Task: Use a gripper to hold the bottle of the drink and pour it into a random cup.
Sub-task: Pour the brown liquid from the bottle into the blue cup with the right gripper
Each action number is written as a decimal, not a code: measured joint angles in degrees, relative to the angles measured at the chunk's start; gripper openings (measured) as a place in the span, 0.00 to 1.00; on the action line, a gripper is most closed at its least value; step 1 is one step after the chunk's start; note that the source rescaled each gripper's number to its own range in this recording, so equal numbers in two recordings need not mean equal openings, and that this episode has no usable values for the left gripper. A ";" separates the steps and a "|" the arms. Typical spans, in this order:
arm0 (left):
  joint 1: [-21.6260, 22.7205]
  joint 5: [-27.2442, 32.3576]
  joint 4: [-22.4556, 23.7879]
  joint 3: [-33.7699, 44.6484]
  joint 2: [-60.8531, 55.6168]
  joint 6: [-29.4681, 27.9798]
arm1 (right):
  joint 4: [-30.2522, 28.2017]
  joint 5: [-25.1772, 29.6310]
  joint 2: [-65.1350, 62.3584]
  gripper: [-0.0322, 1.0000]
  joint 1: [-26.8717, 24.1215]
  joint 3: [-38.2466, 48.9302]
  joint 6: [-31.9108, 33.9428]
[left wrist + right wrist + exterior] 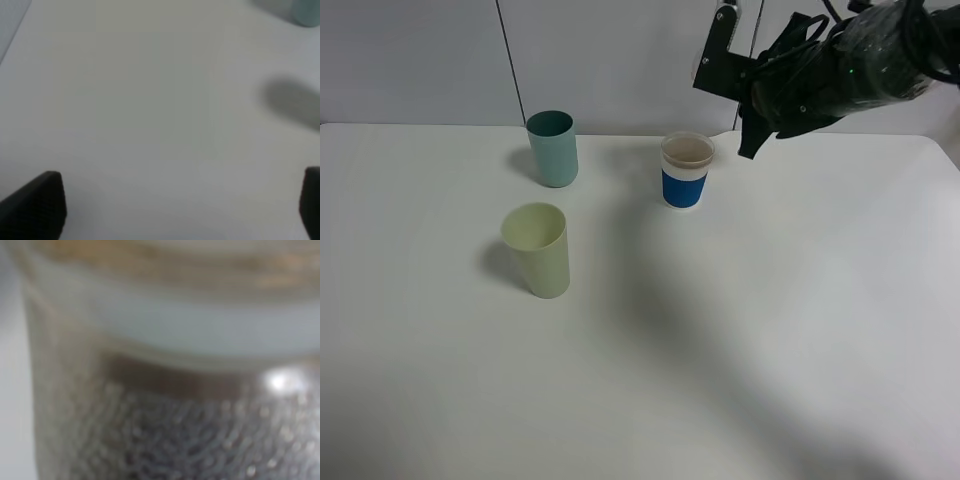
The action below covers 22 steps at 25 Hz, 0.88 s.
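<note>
My right gripper (757, 125) hangs in the air just right of and above the cup (685, 172), a short white cup with a blue band whose inside looks tan. In the right wrist view the clear bottle (165, 430) fills the picture, very close and blurred, with a thin brown line of drink (165, 382) inside it; the gripper is shut on it. In the high view the dark arm hides the bottle. My left gripper (181, 202) is open over bare table, its dark fingers (42, 205) far apart with nothing between them.
A tall teal cup (553, 148) stands at the back of the white table (770, 330), and its edge shows as the teal cup (306, 12) in the left wrist view. A pale green cup (537, 249) stands in front of it, left of centre.
</note>
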 joint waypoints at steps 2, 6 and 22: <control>0.00 0.00 0.00 0.00 0.00 0.00 | 0.00 0.29 0.73 0.04 0.38 0.00 -0.21; 0.00 0.00 0.00 0.00 0.00 0.00 | 0.00 1.81 1.68 0.04 1.18 0.00 -0.98; 0.00 0.00 0.00 0.00 0.00 0.00 | 0.00 8.63 1.74 0.04 3.31 0.00 -10.90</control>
